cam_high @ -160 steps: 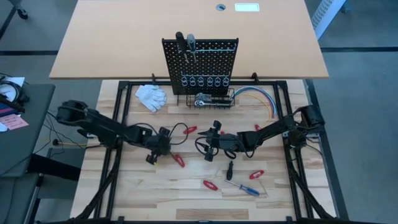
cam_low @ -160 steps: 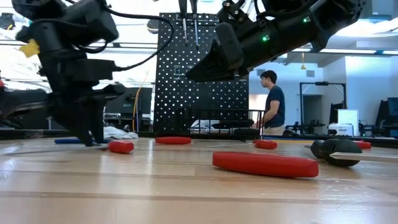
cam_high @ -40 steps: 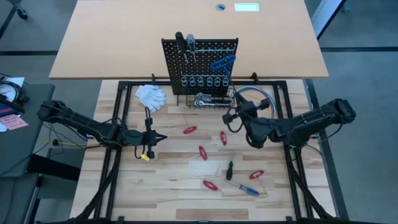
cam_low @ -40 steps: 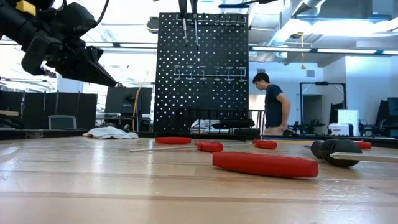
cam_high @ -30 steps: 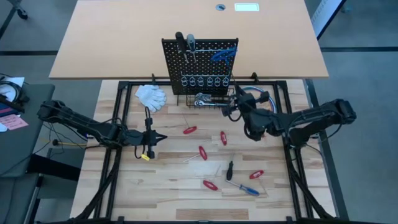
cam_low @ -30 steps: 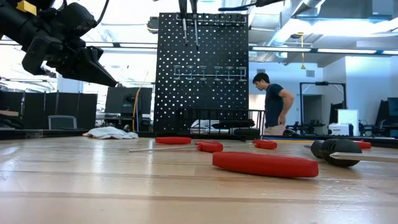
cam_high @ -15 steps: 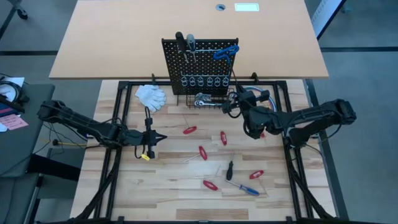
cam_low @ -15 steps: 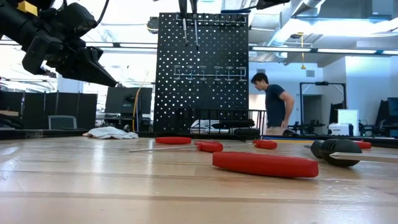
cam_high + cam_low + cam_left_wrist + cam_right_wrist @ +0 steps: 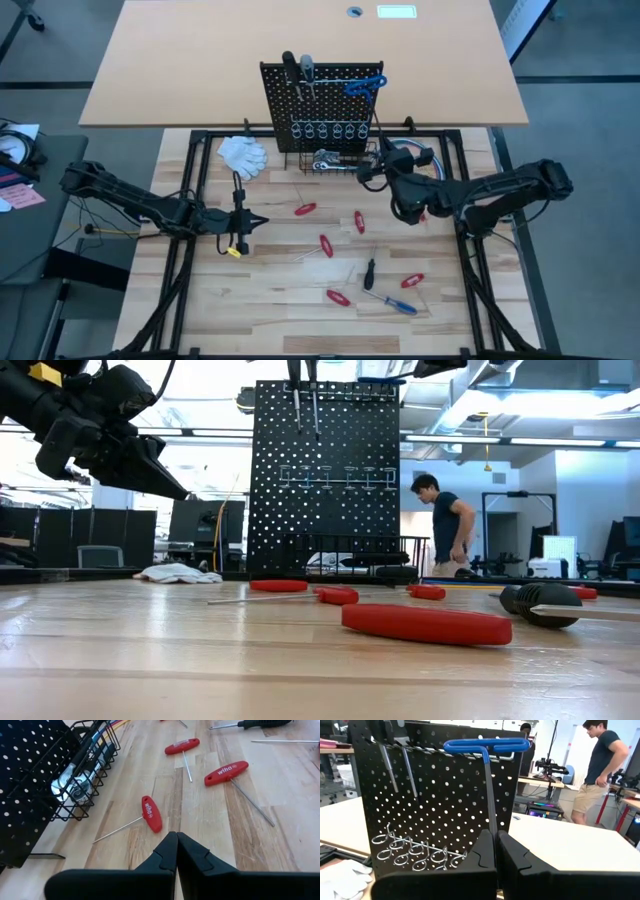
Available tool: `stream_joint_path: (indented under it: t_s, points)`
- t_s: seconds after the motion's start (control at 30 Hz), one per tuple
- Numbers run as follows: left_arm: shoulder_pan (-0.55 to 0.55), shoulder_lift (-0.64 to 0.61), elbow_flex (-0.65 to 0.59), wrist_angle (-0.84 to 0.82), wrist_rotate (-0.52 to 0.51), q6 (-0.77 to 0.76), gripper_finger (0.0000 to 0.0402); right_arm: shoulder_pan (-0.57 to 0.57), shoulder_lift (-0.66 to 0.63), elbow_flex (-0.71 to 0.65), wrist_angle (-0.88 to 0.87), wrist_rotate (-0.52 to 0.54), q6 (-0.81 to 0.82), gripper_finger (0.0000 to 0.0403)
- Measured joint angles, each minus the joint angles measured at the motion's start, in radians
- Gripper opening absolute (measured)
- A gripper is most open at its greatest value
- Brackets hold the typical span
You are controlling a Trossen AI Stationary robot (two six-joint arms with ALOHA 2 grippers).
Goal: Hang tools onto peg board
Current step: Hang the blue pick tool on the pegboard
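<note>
The black peg board [image 9: 322,105] stands upright at the table's far middle. Two screwdrivers [image 9: 297,72] hang from its top left, and a chrome ratchet [image 9: 328,160] lies in the wire basket at its base. My right gripper [image 9: 496,834] is in front of the board's right side, shut on a blue T-handled tool [image 9: 486,745] whose handle is up at the board's top right [image 9: 363,84]. My left gripper [image 9: 262,221] hovers shut and empty over the table's left middle [image 9: 176,836]. Several red-handled tools [image 9: 326,245] lie flat on the wood. My right gripper pinches the blue tool's thin metal shaft [image 9: 490,815], at its lower part, between the two fingers. The fingers point level toward the board from the table's near side and lie across the upright shaft. The handle is level against the silver hook [image 9: 506,756]; whether it rests there I cannot tell.
White gloves [image 9: 243,153] lie left of the board, and coloured cables [image 9: 415,152] curve to its right. A black screwdriver [image 9: 369,272] and a blue one [image 9: 400,305] lie toward the near edge. A person [image 9: 447,525] stands in the room beyond.
My right gripper has carried the blue tool a little toward the far edge, up to the board's top right, and has rolled. The handle, slanted before, now lies level along the board's top.
</note>
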Motion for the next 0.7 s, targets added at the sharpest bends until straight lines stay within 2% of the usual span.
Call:
stream_joint_path:
  t_s: [0.23,0.7]
  points:
    - [0.0,0.0,0.0,-0.002,0.0,0.0,0.0,-0.007,0.0,0.0,-0.123,-0.005,0.167,0.0002]
    - [0.0,0.0,0.0,0.001,0.0,0.0,0.0,-0.048,0.0,0.0,-0.121,-0.099,0.206,0.0007]
